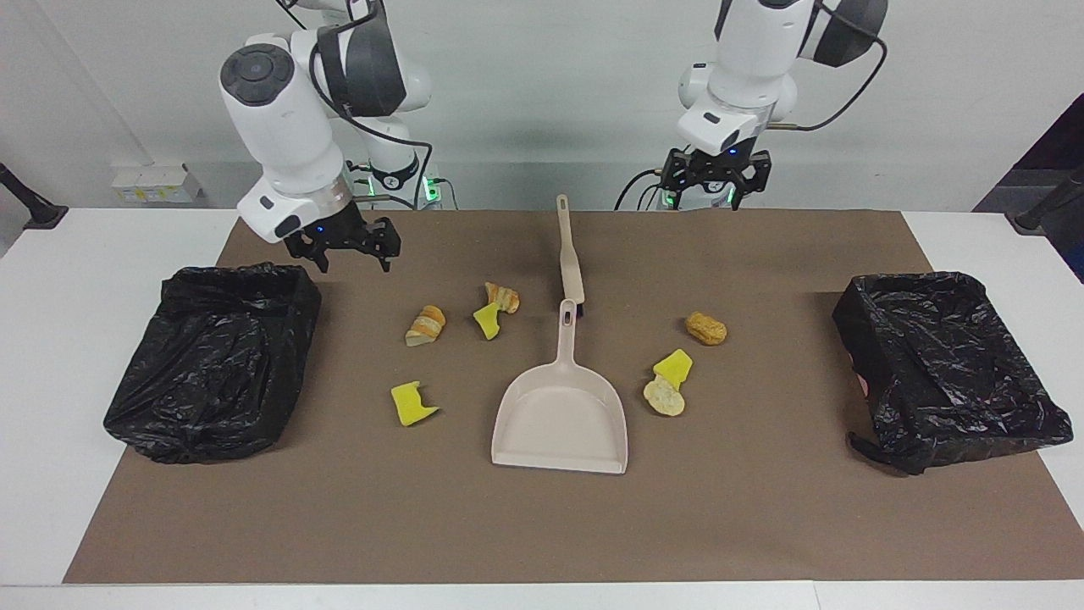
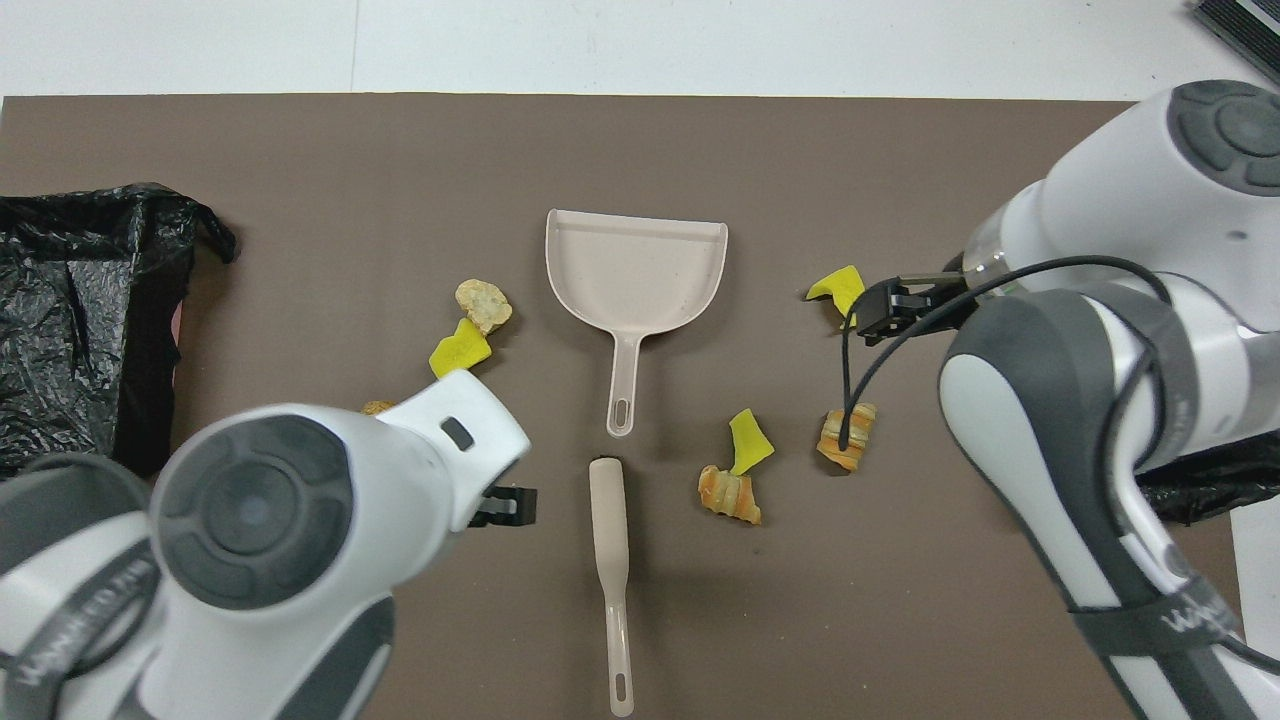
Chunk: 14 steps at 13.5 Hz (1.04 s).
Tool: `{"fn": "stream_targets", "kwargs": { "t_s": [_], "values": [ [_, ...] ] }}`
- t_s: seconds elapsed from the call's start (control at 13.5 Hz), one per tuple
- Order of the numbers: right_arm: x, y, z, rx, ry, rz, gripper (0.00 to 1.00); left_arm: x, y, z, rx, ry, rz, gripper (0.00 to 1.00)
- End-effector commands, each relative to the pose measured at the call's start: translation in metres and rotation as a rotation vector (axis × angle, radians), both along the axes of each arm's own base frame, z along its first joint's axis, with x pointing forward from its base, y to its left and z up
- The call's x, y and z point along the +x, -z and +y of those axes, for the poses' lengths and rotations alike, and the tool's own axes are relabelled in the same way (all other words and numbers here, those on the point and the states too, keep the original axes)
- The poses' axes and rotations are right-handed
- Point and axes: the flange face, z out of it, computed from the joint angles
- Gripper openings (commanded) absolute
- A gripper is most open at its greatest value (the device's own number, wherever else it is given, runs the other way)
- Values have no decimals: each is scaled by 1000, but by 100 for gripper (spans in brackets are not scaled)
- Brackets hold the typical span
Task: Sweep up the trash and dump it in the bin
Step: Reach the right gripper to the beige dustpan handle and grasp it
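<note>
a: right gripper (image 1: 343, 248) apart, empty, over mat near trash (image 1: 426, 324). left gripper (image 1: 710, 180) apart, empty, up by brush (image 1: 569, 251) head end.
b: brush long axis toward robots, in line with dustpan (image 1: 562, 405). left closer.

My flat white table (image 1: 102, 237) fills the lower frame, with a large matte brown paper mat (image 1: 542, 525) spread across its middle. Along the top runs a plain pale grey wall (image 1: 542, 93), evenly lit. A small white socket box (image 1: 152, 182) sits at upper left against it.
</note>
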Motion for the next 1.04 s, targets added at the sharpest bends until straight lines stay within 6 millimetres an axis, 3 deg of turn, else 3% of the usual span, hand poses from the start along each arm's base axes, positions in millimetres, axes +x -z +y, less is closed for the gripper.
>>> {"fn": "stream_targets", "kwargs": {
  "t_s": [0.0,0.15,0.22,0.37,0.44,0.67,0.96],
  "values": [
    [8,24,48,49,33,-24,100,-47,36,-25,-13,-31,-12,100],
    [9,58,83,26,92,1,100,-84,83,-62,-16,-74,0,100],
    [11,66,109,29,103,-6,100,-102,113,-76,-3,-68,10,100],
    [22,85,136,27,143,4,100,-129,153,-91,-18,-72,-2,100],
    [23,97,162,17,160,9,100,-136,165,-100,-30,-86,-8,100],
    [29,129,212,1,200,8,100,-148,180,-106,-34,-80,-8,100],
    [14,140,241,-35,211,-7,94,-149,188,-106,-44,-88,-15,100]
  ]
}}
